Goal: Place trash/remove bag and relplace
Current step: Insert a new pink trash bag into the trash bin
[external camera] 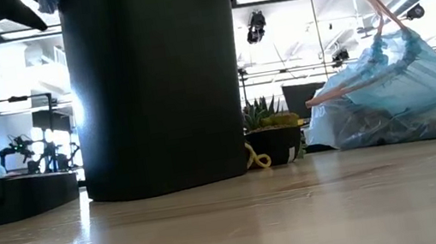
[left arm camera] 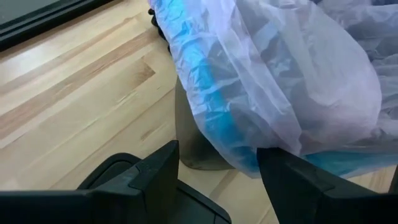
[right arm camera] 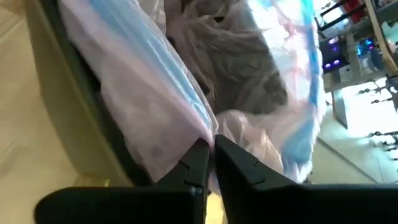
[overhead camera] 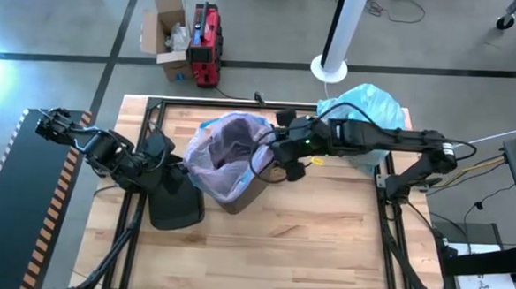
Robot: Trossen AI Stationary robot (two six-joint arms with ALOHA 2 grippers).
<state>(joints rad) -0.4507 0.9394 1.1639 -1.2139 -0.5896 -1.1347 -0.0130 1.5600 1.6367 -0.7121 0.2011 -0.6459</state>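
Two bags show on the table: a pinkish-lilac liner (overhead camera: 227, 152) draped in the dark bin (overhead camera: 242, 195), and the light blue bag (overhead camera: 370, 111), tied and full, lying well apart near the far right corner. In the low view the bin (external camera: 156, 84) is cut off at the top, so just a bit of its liner and the tips of both grippers show there — but only this view shows the small potted plant (external camera: 272, 135) between the bin and the blue bag (external camera: 396, 95).

The right gripper (right arm camera: 210, 163) is at the bin's right rim, its fingers pressed together on a fold of the lilac liner (right arm camera: 155, 124). The left gripper (left arm camera: 217, 168) hangs at the bin's left side with fingers apart, just beside the plastic, not touching it. Loose trash cannot be made out.
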